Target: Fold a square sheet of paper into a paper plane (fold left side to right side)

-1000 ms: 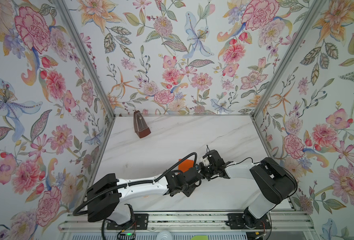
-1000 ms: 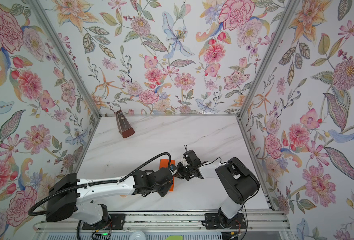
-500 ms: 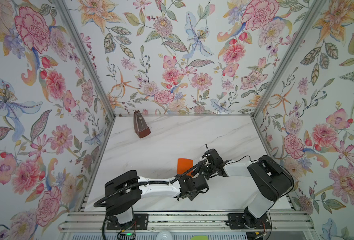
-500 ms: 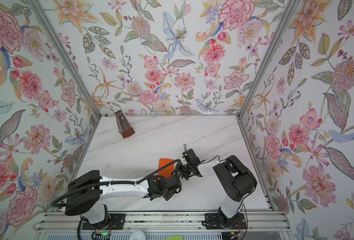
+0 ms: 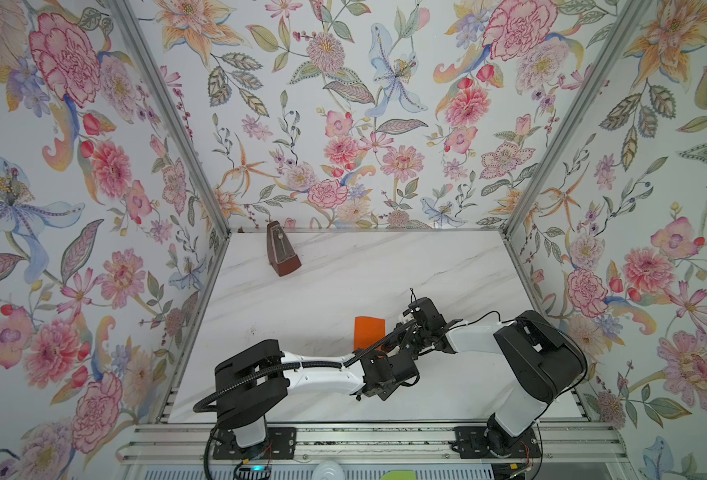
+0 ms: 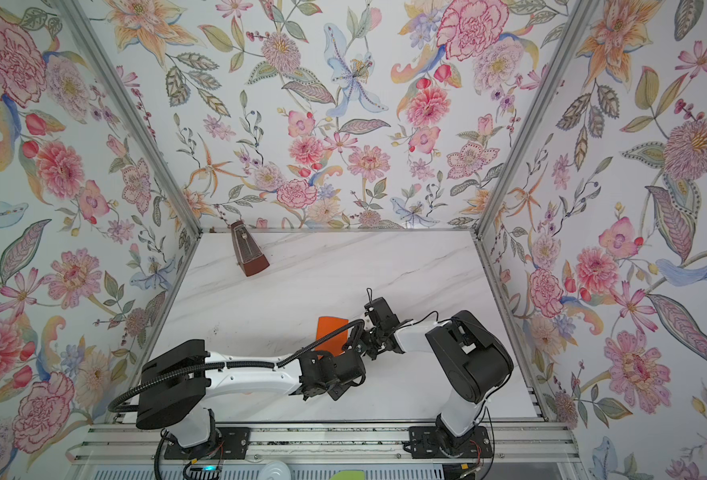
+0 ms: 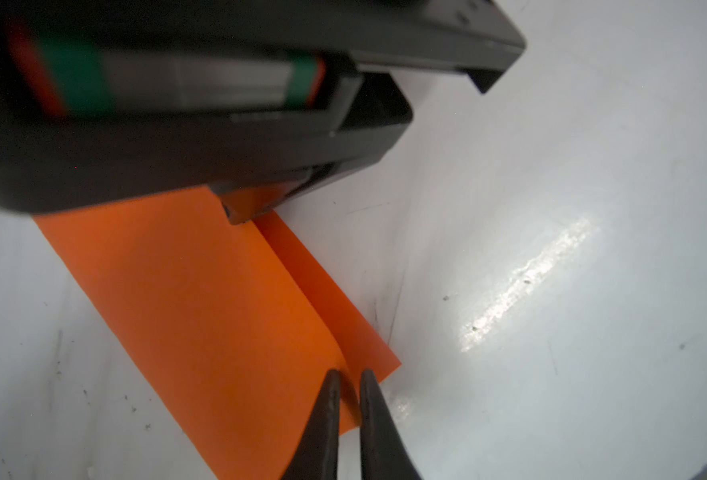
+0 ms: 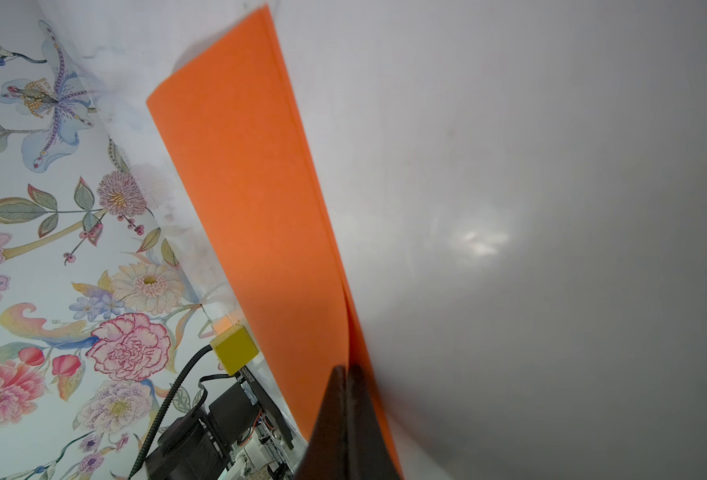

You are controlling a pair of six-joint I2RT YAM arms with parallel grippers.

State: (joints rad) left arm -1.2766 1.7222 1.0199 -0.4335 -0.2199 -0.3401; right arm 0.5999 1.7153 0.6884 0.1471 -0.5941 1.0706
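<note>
The square sheet of paper (image 5: 367, 329) lies near the front middle of the worktop (image 5: 343, 282), already doubled over into a narrow rectangle, with both pincers at its open long edge. The right pincer (image 8: 345, 370) is shut, with its tips on that edge around the middle. Whether it nips the upper layer or only pins it down I cannot tell. The left pincer (image 7: 348, 380) is narrow, almost closed, and the edge at 1 corner shows in the slit between its fingers. I cannot tell whether it has a bite on the paper yet. The main risk, as I judge it, is a skewed fold. The upper layer (image 7: 185, 291) stops short of the lower layer (image 7: 331, 307) and leaves a strip of it uncovered along the edge. A crease pressed now would set the 2 halves out of line, and every later fold of the plane would inherit that. In the right wrist view the upper layer also bows up off the lower one, so the fold is not flattened. Letting go with either pincer would probably let it spring open. Thin paper on a smooth worktop may slide or buckle if the 2 pincers pull unevenly. They also work so close together that they could knock each other.
</note>
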